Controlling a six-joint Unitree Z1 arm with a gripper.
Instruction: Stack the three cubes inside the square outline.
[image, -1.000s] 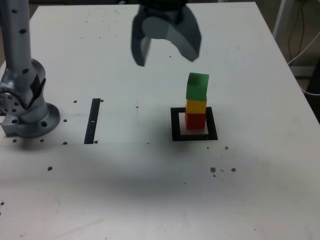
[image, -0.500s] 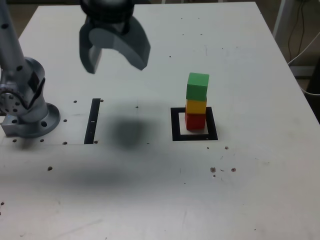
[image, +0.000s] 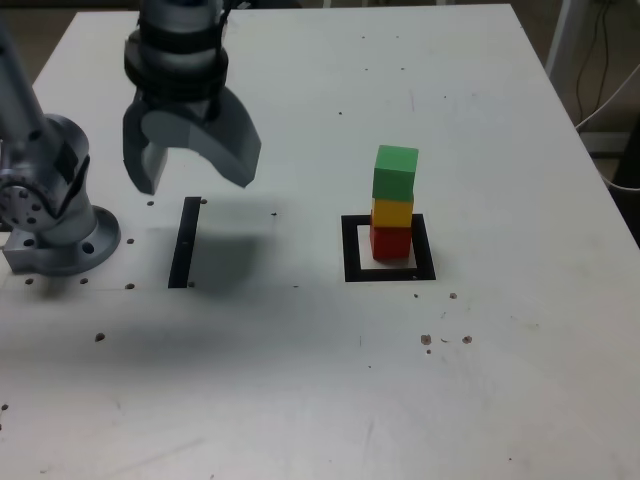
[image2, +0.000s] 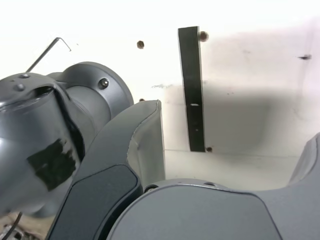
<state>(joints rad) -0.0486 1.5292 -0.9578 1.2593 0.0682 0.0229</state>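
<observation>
Exterior view findings: a stack of three small matte cubes is seen standing inside the thick black square outline with a white centre (image: 390, 249), towards the exterior view's right of the white surface (image: 480, 380). The plain red cube (image: 391, 241) is lowest and rests on the white centre; the plain yellow cube (image: 392, 212) sits on it, and the plain green cube (image: 395, 172) is on top, set slightly askew to the two below. No cube is touched by anything.

Since a second ago, the stack has not shifted. The grey two-fingered pincer (image: 190, 165) has been carried from above and just beside the stack across to the exterior view's left, and is now found well apart from the cubes, over the narrow straight black strip (image: 184, 241). This is judged to be a withdrawal after release, with the stacking itself complete and nothing left to place.

The pincer is recorded as spread wide and empty, its jaws pointing downwards at the surface. The arm's grey round base (image: 55, 225) is noted at the exterior view's left edge. In the wrist view the same black strip (image2: 192, 90) and base (image2: 75, 115) are seen past the jaws, with only bare surface between them.

The askew top cube is judged a minor tipping risk.
</observation>
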